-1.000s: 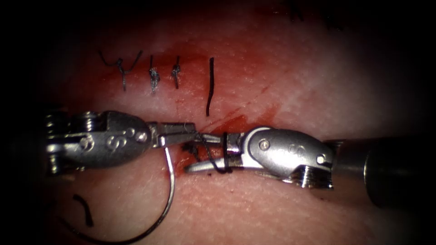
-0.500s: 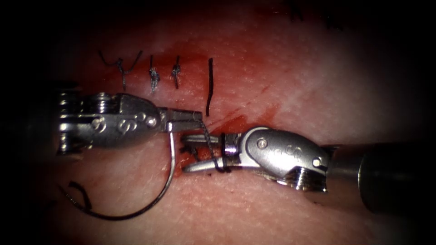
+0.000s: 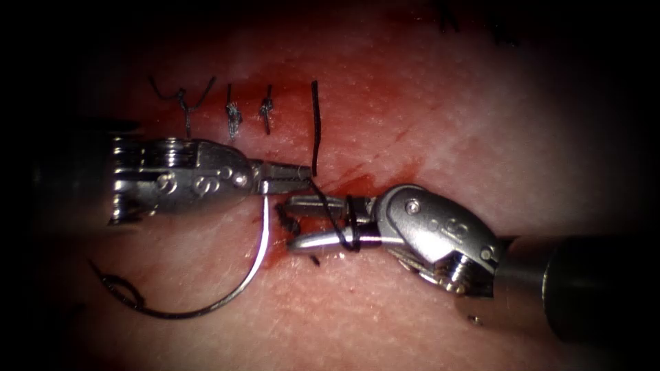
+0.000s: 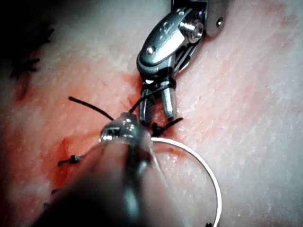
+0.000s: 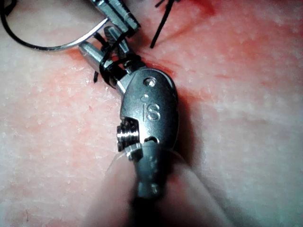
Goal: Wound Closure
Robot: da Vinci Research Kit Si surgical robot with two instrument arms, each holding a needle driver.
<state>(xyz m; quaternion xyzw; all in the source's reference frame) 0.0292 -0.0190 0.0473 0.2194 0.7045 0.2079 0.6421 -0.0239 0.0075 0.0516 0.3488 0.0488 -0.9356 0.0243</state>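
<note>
Needle (image 3: 234, 292): free of the tissue, curving down and to the left over the skin below the cut; the left tool grips it at its upper end, near where the thread joins.
Thread (image 3: 337, 223): dark strand wrapped in loops around both jaws of the right tool, running up to the left tool's tip; a straight free length (image 3: 315, 127) stands above the cut.
Left tool (image 3: 289, 177): jaws closed on the needle's end, tip just left of the open part of the cut; over the last second it has risen and moved right, carrying the needle with it.
Right tool (image 3: 302, 221): jaws parted, empty between them, thread wound around them; it lies across the cut from the right.
Cut (image 3: 344, 185): red fluid around it; three tied stitches (image 3: 234, 117) sit on its left stretch.
Tissue (image 3: 481, 124): pale and still, not held by either tool.
Doing it well, as I judge: keep the wraps seated on the right jaws and the strand lightly taut; avoid dragging the needle's point across the skin; keep the tools from crossing.
</note>
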